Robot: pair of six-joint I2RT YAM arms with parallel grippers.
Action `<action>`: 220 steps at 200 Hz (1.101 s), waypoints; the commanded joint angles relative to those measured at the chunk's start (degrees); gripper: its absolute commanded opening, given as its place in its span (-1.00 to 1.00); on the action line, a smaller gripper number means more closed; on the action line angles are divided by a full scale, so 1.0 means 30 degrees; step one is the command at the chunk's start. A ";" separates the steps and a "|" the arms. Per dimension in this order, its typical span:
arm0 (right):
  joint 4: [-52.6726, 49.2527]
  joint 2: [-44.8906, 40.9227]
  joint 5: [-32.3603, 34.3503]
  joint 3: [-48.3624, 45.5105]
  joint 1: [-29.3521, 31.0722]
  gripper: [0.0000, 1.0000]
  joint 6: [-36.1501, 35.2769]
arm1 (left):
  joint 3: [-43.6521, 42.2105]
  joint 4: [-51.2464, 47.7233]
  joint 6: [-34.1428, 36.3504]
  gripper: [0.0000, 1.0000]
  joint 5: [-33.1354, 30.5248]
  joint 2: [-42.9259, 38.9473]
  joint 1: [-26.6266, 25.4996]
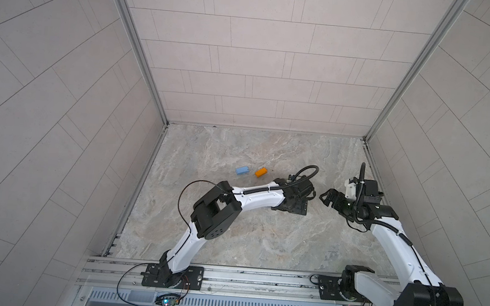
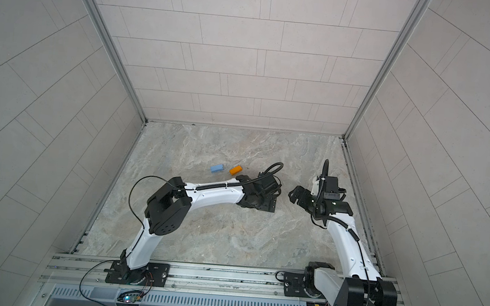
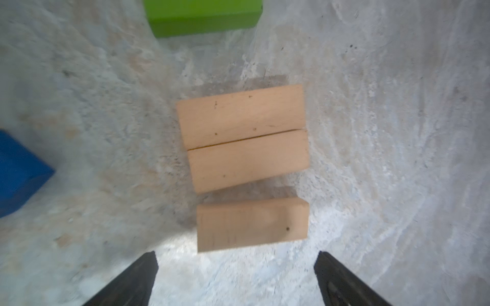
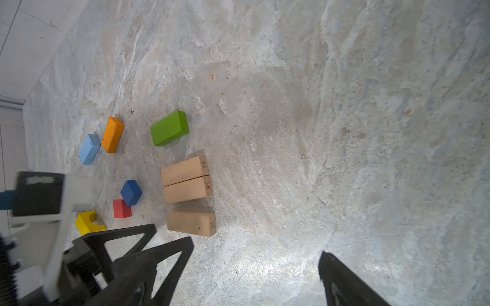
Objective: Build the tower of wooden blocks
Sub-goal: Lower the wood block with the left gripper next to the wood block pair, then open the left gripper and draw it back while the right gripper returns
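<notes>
In the left wrist view the picture's edge is cutting off the fingers (image 3: 138,278) of the left gripper (image 3: 236,255), the green brick (image 3: 202,17) and the blue cube (image 3: 18,172), and the tan bar (image 3: 252,224) nearest them is showing blurred. In the right wrist view a blurred white arm part (image 4: 71,193) is hiding part of the yellow brick (image 4: 88,224). In both top views the left arm, its wrist (image 1: 294,196) lying at four o'clock from the orange brick (image 1: 261,172), is covering that gripper and all those blocks.
</notes>
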 commanded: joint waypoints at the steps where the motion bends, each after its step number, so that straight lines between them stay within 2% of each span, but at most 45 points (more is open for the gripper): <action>1: -0.0121 0.0075 0.0466 -0.0205 0.0287 0.93 0.0138 | -0.0970 0.0132 0.0586 1.00 -0.0195 -0.2395 0.0403; 45: -0.0498 0.0504 0.3018 0.0101 0.2672 0.92 0.0798 | -0.3012 -0.0289 0.1799 1.00 0.1139 -0.5135 0.2386; 61: -0.0246 0.0756 0.4076 0.0103 0.4033 0.92 0.1214 | -0.3460 -0.0794 0.3201 1.00 0.1179 -0.6169 0.3256; 96: 0.0543 0.1427 0.6058 0.0209 0.6862 0.93 0.2467 | -0.4616 -0.0993 0.4915 1.00 0.2573 -0.7851 0.5950; 119: 0.0515 0.2227 0.7156 0.0620 0.7924 0.93 0.3011 | -0.4810 -0.1570 0.5869 1.00 0.3237 -0.8401 0.7451; 197: 0.0312 0.6015 0.7598 0.2297 0.9863 0.93 0.3464 | -0.5433 -0.3121 0.9054 0.96 0.6891 -0.9980 1.1827; 220: 0.0163 0.7087 0.8107 0.2991 1.0479 0.93 0.3819 | -0.6536 -0.2350 0.8911 0.96 0.6982 -1.0498 1.2683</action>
